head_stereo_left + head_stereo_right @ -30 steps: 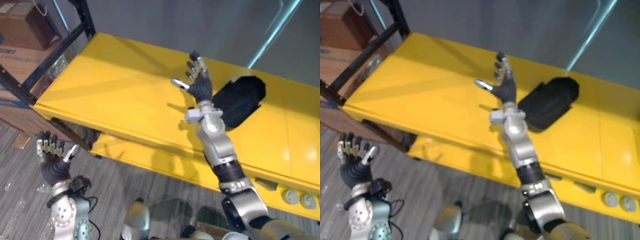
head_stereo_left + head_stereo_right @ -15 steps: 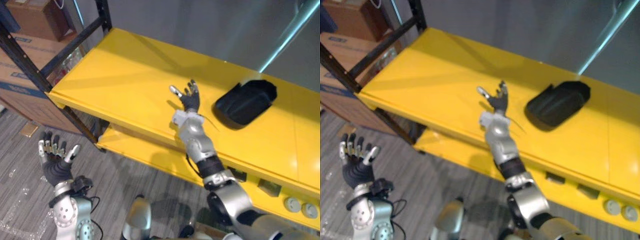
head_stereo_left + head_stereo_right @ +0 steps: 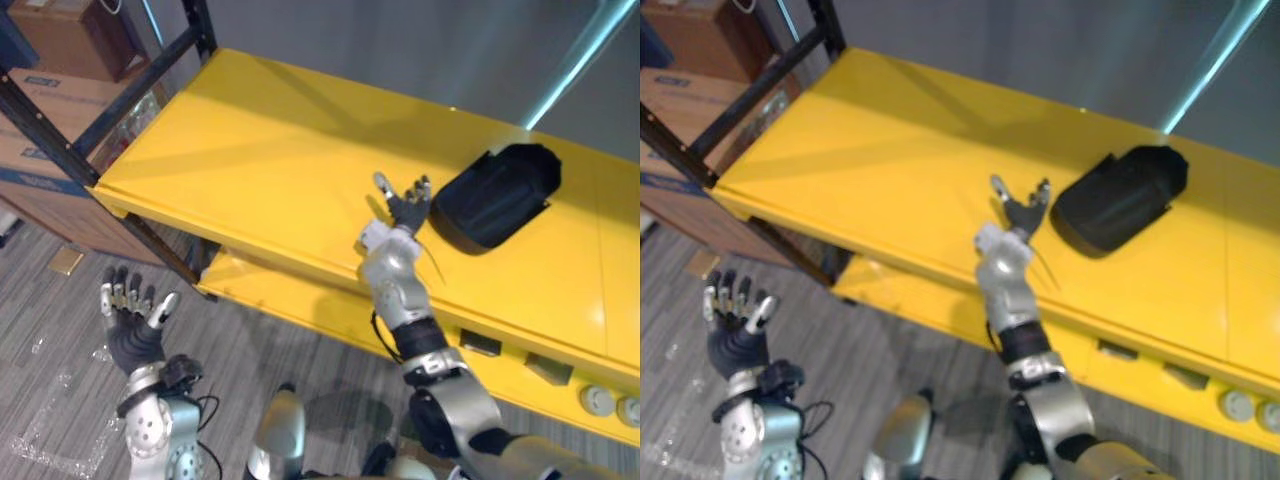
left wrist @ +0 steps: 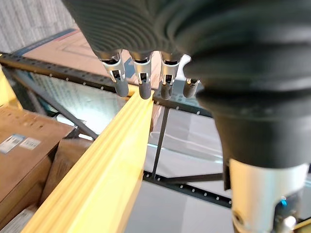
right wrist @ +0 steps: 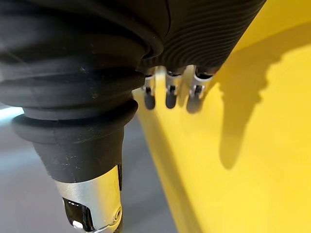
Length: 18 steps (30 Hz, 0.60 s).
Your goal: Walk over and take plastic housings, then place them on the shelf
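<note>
Right hand (image 3: pixel 407 212), fingers spread, has dropped lower beside the black housing (image 3: pixel 495 195).

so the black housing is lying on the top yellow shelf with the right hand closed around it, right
Not quite. The black housing does lie on the top yellow shelf, but the right hand is open beside it, fingers spread and gripping nothing, as the left eye view shows.

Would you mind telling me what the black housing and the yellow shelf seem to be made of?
The black housing looks like matte moulded plastic: dull, with rounded edges. The yellow shelf is probably painted metal: smooth, glossy, with soft reflections.
</note>
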{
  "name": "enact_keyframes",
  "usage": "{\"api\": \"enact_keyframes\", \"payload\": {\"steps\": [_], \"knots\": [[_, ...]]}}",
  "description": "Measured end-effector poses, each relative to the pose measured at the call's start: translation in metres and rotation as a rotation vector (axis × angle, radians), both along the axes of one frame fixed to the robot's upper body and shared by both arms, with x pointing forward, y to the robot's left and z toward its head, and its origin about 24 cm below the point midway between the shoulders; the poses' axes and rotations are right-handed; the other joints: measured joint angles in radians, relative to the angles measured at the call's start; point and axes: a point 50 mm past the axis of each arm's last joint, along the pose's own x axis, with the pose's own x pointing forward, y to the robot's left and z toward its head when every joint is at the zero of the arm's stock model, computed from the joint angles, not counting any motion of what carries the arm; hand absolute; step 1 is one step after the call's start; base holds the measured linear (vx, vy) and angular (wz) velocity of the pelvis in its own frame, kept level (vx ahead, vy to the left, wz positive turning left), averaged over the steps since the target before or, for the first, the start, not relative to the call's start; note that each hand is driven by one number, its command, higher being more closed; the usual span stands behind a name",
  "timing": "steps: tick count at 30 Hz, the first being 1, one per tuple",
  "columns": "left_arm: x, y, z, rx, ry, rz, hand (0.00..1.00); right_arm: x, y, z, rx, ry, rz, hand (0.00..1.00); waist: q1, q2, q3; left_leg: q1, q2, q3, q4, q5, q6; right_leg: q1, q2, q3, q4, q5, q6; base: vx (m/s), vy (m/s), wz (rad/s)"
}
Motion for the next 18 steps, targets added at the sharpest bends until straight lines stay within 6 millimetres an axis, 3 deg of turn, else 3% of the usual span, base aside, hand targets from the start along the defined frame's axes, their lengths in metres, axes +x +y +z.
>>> {"api": "enact_keyframes", "payload": {"steps": [7,18], "knots": [[0.000,-0.006,-0.003,-0.018,0.008,-0.025,0.00,-0.001,-0.027,-0.005,0.007,0.004,-0.136,0.00,-0.011,0.026,0.001,0.002,0.002,0.021,-0.004,0.002,-0.003,-0.039,-0.017,0.021,0.061,-0.027,-0.002,-0.05,-0.004,-0.08],[0.000,-0.006,-0.009,-0.031,0.034,-0.007,0.00,-0.008,-0.027,-0.009,-0.024,-0.034,-0.119,0.00,-0.037,0.034,-0.001,0.013,0.006,0.053,-0.022,0.005,-0.005,-0.062,-0.015,0.064,0.060,-0.023,0.001,0.00,0.004,-0.08]]}}
